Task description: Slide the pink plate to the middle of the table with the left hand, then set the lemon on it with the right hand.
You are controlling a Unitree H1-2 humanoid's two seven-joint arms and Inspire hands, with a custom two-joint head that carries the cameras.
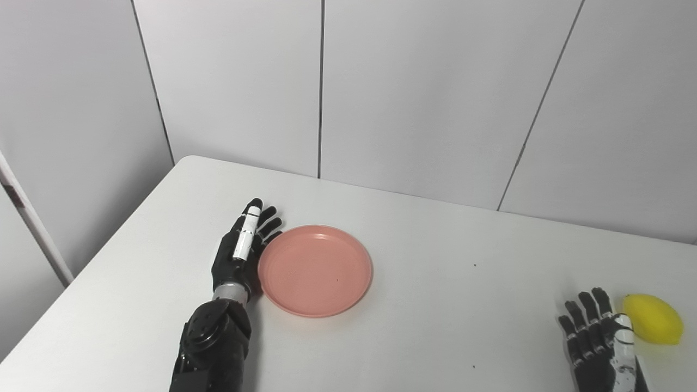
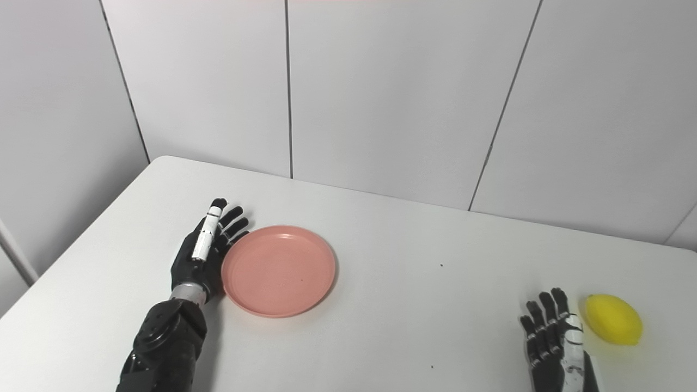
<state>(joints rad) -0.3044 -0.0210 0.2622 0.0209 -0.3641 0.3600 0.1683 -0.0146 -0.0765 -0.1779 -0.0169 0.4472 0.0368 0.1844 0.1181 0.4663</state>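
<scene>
The pink plate (image 1: 315,270) is seen flat on the white surface (image 1: 435,305), left of centre. The left robot hand (image 1: 242,247) is laid w/ fingers extended against the plate's left rim, nothing gripped. The lemon (image 1: 653,318) lies near the right edge. The right robot hand (image 1: 596,337) is held spread & empty just beside it.

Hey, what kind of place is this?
Probably a lab or test room: a bare white table against plain grey wall panels, holding only a pink plate and a lemon.
</scene>
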